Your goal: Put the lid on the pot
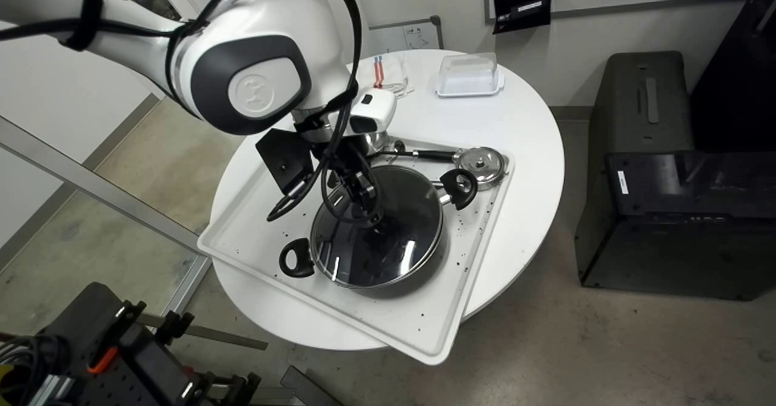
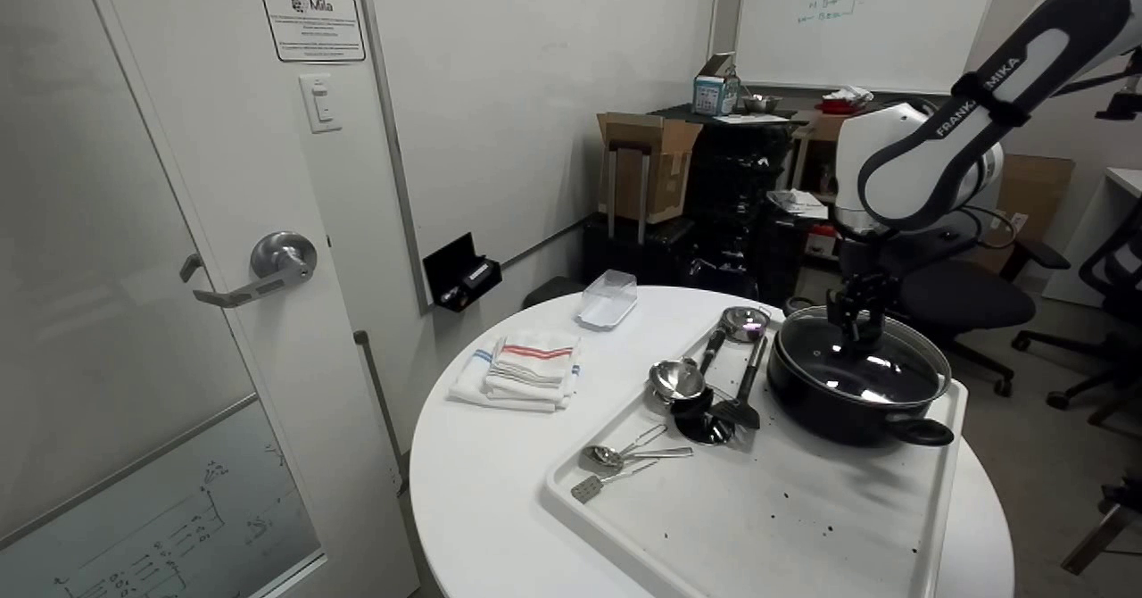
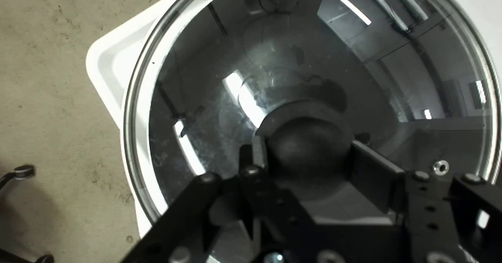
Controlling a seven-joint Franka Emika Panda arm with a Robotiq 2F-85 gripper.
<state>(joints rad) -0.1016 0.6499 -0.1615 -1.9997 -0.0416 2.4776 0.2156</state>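
In an exterior view, left to right, I have folded cloths (image 2: 531, 370) on the smooth round table (image 2: 482, 473), a clear box (image 2: 608, 302), shiny metal utensils (image 2: 678, 380) on a rimmed tray (image 2: 740, 500), then the squat black pot (image 2: 821, 411). Over it is the domed glass lid (image 2: 883, 377), its dark knob (image 3: 310, 147) clasped in my hand (image 3: 308, 153); seated or raised, I can't tell.

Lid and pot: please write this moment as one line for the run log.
lid: over pot | gripper: appears closed on lid's knob | fully seated: cannot tell | tray: under pot
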